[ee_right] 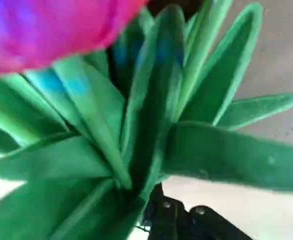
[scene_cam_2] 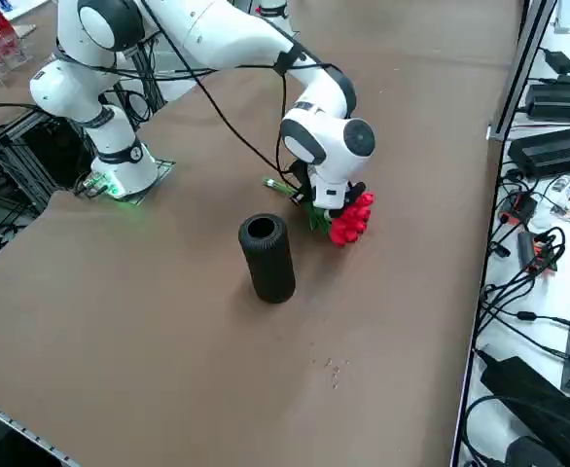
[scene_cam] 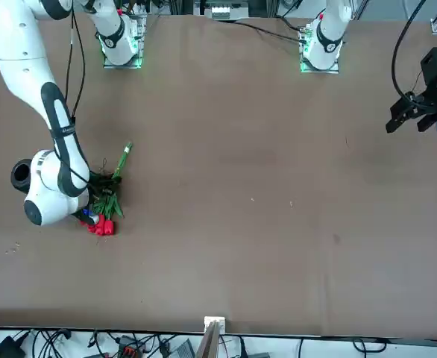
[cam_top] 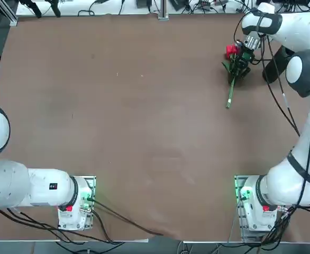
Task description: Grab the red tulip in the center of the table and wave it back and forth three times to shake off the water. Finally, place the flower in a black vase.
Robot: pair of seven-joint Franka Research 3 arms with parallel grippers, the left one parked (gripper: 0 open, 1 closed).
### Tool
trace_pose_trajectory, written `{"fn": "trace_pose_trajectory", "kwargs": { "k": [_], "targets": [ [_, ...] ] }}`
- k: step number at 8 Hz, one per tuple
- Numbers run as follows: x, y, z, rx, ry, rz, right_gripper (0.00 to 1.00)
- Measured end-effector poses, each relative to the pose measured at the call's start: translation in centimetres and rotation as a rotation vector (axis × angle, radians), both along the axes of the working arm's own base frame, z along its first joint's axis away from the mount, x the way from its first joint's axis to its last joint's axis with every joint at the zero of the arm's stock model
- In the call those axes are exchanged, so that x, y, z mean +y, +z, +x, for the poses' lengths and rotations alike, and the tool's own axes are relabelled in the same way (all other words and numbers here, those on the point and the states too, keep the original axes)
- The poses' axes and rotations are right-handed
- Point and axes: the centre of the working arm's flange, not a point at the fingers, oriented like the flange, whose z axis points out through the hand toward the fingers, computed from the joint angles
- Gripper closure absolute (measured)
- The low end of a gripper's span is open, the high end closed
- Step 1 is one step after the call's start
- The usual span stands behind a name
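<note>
In the grip of the black right gripper [cam_top: 242,64], closed on its green stems, is the red-headed tulip bunch [cam_top: 232,51]; to the gripper's right, the black cylindrical vase [scene_cam_2: 267,259] stands upright on the matte brown table [cam_top: 128,132].

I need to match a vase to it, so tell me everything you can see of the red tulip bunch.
The red tulip bunch has several clustered red heads, green leaves and a light-green stem with a pale tip. It lies low over the brown table, the right gripper shut on it among the leaves.
</note>
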Motion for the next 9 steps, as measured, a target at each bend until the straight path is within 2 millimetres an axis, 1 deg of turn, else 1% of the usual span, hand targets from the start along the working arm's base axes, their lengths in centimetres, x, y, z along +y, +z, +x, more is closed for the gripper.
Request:
{"fn": "trace_pose_trajectory", "kwargs": {
  "k": [1,2,3,4,5,6,7,8,9],
  "targets": [
    [-0.1,0.1,0.1,-0.002,-0.001,0.000,0.85],
    [-0.1,0.6,0.5,-0.017,-0.002,-0.002,0.85],
    [-0.3,2.2,1.4,-0.048,-0.013,-0.009,0.85],
    [-1.1,5.0,2.4,-0.085,-0.056,-0.036,0.85],
    [-2.2,9.1,3.3,-0.138,-0.101,-0.074,0.85],
    [-3.2,14.4,3.8,-0.210,-0.123,-0.117,0.85],
    [-3.8,20.1,3.9,-0.291,-0.139,-0.178,0.89],
    [-4.4,25.5,3.8,-0.379,-0.151,-0.255,0.89],
    [-5.5,30.2,3.7,-0.464,-0.159,-0.351,0.89]
  ]
}}
